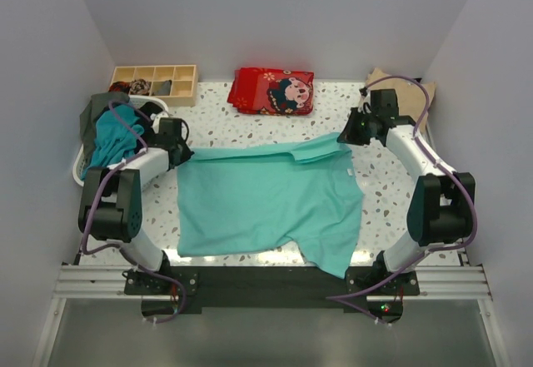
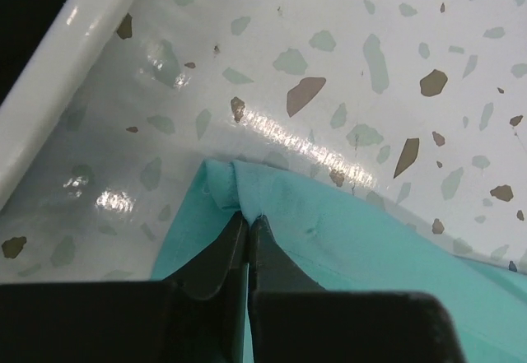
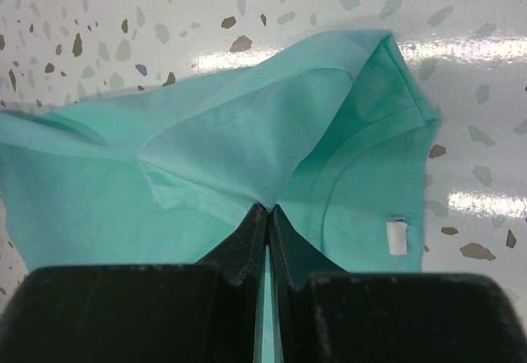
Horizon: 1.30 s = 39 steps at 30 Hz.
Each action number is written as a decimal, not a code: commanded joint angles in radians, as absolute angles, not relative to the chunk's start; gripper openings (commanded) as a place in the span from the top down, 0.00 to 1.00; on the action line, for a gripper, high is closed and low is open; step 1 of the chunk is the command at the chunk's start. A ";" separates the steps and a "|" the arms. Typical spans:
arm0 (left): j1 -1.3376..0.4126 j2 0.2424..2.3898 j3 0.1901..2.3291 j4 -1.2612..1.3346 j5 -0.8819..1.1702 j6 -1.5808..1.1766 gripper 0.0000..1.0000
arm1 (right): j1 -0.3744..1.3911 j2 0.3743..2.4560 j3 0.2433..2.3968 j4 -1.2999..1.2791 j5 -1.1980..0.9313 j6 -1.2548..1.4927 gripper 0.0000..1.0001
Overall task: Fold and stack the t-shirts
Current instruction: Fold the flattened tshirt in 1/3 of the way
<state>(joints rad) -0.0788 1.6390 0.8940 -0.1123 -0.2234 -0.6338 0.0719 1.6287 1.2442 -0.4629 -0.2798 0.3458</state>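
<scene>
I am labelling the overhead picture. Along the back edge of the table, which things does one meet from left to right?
wooden compartment tray → red patterned cloth → beige t-shirt, partly behind the right arm

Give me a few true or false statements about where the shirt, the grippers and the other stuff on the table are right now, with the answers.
1. The left gripper and the right gripper are each shut on the mint t-shirt. True.
2. The white neck label shows in the right wrist view. True.
3. The red printed cloth lies on top of the mint t-shirt. False: it lies apart, beyond the shirt.
4. The wooden compartment tray sits at the far right. False: it is at the far left.
</scene>
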 commanded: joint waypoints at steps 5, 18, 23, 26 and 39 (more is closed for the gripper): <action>-0.074 1.626 0.930 -0.034 -0.202 -0.607 1.00 | 0.072 1.606 1.264 -0.449 -0.307 0.331 0.95; -0.072 1.463 0.878 -0.077 -0.224 -0.598 1.00 | 0.072 1.580 1.278 -0.477 -0.298 0.339 0.96; -0.072 1.425 0.854 -0.106 -0.192 -0.615 1.00 | 0.074 1.578 1.290 -0.535 -0.262 0.324 1.00; -0.074 1.408 0.830 -0.129 -0.172 -0.620 1.00 | 0.072 1.579 1.281 -0.584 -0.265 0.311 1.00; -0.075 1.298 0.721 -0.241 -0.094 -0.658 1.00 | 0.072 1.477 1.132 -0.686 -0.215 0.272 1.00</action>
<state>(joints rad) -0.0788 1.3567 0.7341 -0.2028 -0.1097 -0.6407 0.0719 1.5124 1.1694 -0.6243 -0.2573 0.3065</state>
